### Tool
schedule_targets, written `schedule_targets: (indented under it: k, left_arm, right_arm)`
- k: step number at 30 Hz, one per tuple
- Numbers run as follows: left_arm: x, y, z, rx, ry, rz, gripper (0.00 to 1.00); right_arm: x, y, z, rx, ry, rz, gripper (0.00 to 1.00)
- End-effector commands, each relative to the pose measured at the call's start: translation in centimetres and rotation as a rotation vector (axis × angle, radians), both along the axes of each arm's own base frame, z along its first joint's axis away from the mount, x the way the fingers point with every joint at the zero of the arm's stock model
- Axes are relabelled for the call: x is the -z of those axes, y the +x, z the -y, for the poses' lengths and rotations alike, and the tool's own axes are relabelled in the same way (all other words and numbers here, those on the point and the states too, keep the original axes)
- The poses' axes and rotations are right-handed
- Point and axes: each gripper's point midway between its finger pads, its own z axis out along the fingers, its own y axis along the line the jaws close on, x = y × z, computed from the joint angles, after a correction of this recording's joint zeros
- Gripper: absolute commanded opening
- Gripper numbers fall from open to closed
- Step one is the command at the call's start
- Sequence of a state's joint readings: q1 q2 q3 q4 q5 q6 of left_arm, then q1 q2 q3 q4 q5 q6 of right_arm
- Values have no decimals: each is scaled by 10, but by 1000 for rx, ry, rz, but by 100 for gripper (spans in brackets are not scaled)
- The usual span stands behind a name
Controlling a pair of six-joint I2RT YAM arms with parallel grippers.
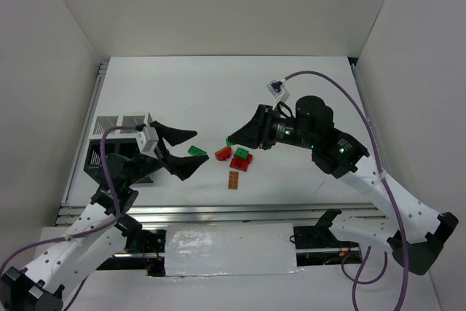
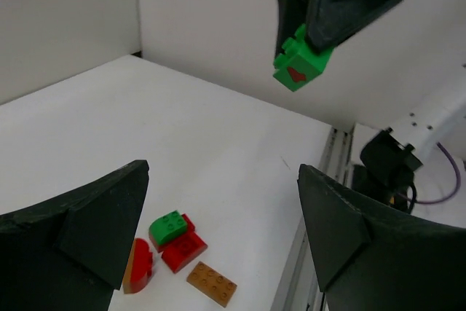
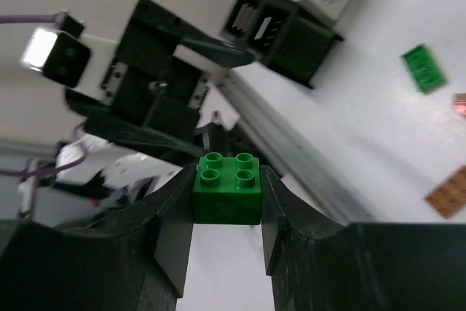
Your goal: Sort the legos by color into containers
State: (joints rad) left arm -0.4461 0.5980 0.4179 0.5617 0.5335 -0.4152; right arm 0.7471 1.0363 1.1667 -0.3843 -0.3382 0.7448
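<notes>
- Holding a green lego (image 3: pixel 226 198) tight, the right end effector (image 3: pixel 226 178) has one black finger (image 3: pixel 173 216) pressed on each side of it.
- The studs of this green lego point up toward the right wrist camera, and it sits right at the tips of the fingers.
- From the left wrist camera, the same lego hangs up in the air, well above the table (image 1: pixel 306 92).
- The left end effector (image 1: pixel 191 151) is spread wide open and holds nothing.
- A flat green lego (image 1: pixel 196 151) lies on the table just in front of the gap between the left fingers.
- A small pile lies near the middle of the table, between the two end effectors.
- In the pile, a green brick (image 2: pixel 169 225) sits on top of a red brick (image 2: pixel 183 250).
- A rounded red piece (image 2: pixel 138 264) lies just beside them.
- An orange-brown lego (image 1: pixel 233 180) lies flat just beside the pile, on the side nearer the arms.
- From the top, the held lego is just beside the pile, on its far left side.
- The containers stand together at the left edge of the table, behind the left end effector.
- The white containers (image 1: pixel 120 121) are farther back, and the black containers (image 1: pixel 98 156) are nearer the arms.
- The containers are well apart from the held lego.
- I cannot tell what is inside the containers.
</notes>
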Motion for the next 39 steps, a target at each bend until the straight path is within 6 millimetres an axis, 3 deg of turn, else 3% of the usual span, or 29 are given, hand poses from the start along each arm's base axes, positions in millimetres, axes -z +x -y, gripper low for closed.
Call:
schedule_targets:
  k: [1, 2, 6, 14, 23, 29, 35, 39]
  left_arm:
    - [-61, -33, 15, 96, 4, 331, 95]
    - [-56, -30, 20, 91, 28, 293, 94]
    - [-74, -48, 33, 122, 32, 361, 94]
    - [-69, -40, 62, 185, 110, 303, 87]
    - [-59, -36, 64, 175, 131, 270, 85]
    - [-67, -42, 63, 189, 112, 282, 71]
    - [-71, -41, 63, 188, 114, 270, 34]
    - [-72, -38, 62, 172, 110, 255, 26]
  right_arm:
    - [-29, -38, -7, -188, 152, -36, 0]
    - [-27, -46, -10, -223, 175, -87, 0]
    - [-30, -50, -18, -272, 248, -128, 0]
    - [-34, -56, -32, -336, 275, -142, 0]
    - [-34, -55, -30, -321, 274, -128, 0]
    - [-24, -50, -35, -313, 266, -155, 0]
    - [-22, -45, -36, -288, 252, -157, 0]
    - [-12, -35, -37, -233, 222, -167, 0]
